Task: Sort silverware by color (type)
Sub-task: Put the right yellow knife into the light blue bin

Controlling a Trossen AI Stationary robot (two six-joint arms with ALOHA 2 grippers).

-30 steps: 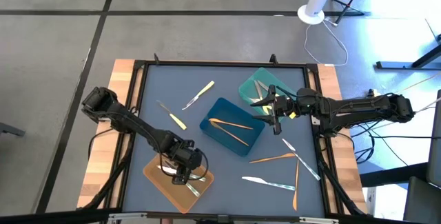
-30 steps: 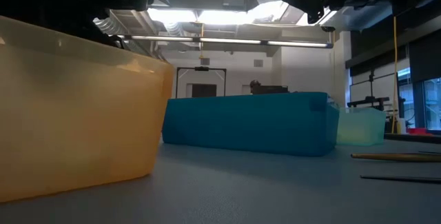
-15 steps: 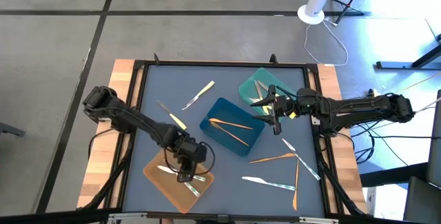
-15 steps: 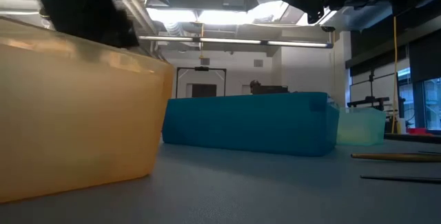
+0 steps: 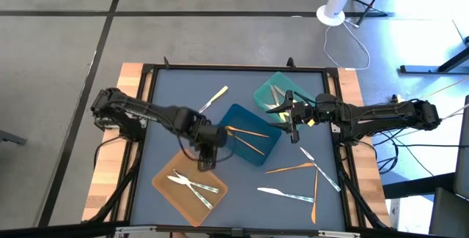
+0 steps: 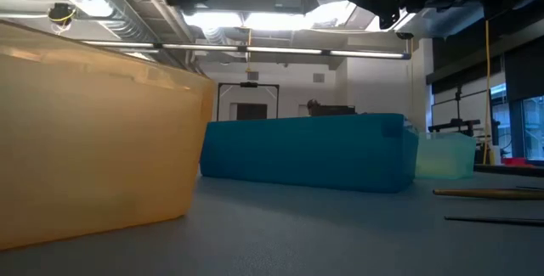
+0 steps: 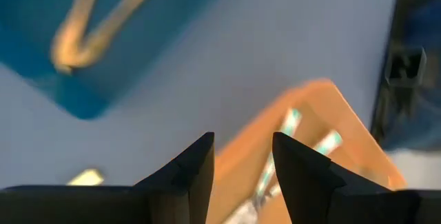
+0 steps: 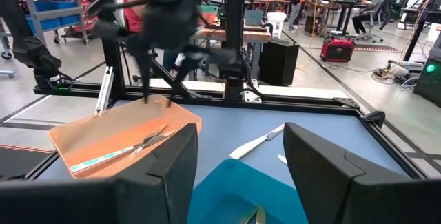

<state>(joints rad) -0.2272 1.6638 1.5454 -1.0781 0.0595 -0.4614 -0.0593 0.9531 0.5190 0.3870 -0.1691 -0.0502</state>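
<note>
Several pieces of cutlery lie loose on the mat, and three trays already hold some. The left pincer hangs between the orange tray and the blue tray, its fingers parted a little with nothing between them. Just below it in the high view, the orange tray holds silver pieces with white-and-green handles; beside it, the blue tray holds orange pieces. A yellow piece lies on the mat just behind the pincer, partly hidden by the arm, and a pale knife lies farther off toward the mat's back edge.

The right pincer waits between the teal tray and the blue one, its fingers spread and empty. Near it, toward the front right of the mat, lie orange pieces and a silver knife with a white-and-green handle.

These look like metal: of some weight, fairly stiff, smooth and flat against the mat, so likely to slide or flip under a careless pinch. The best hold is probably across the narrow handle near its middle, fingers set down on either side of it, closing gently so the piece does not skate away or twist.
</note>
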